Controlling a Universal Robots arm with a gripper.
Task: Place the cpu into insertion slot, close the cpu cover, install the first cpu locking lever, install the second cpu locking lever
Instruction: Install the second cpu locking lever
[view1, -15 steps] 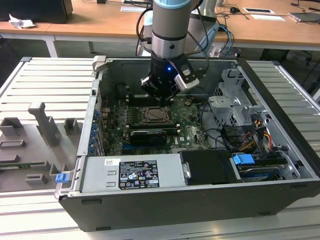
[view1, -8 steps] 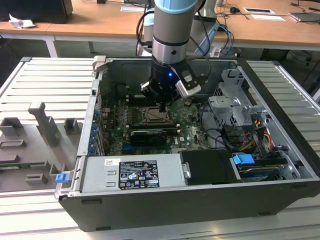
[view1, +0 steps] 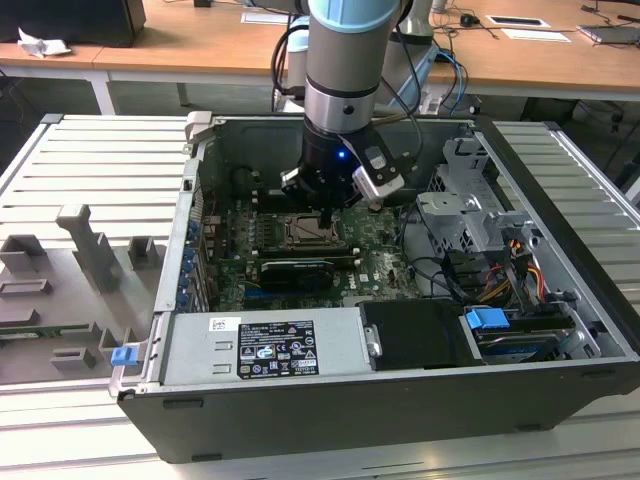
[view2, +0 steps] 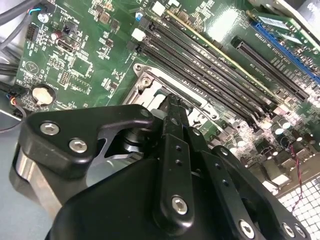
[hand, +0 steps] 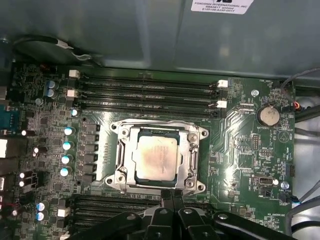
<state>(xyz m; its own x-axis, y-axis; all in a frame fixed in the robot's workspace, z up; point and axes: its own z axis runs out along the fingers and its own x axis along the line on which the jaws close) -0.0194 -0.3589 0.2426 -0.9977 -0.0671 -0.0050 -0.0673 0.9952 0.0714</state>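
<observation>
The end effector (hand: 172, 196), fingers pressed together and holding nothing, hangs at the edge of the insertion slot (hand: 159, 157). Just beyond its tips, the cpu (hand: 157, 156) sits in that slot, framed by the cpu cover (hand: 196, 150) lying flat.

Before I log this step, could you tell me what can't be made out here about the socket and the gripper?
- Insertion slot: its near half is hidden behind the gripper in the second wrist view.
- Cpu cover: one edge sits behind the gripper in the first wrist view.
- Locking levers: too fine to tell whether latched.
</observation>
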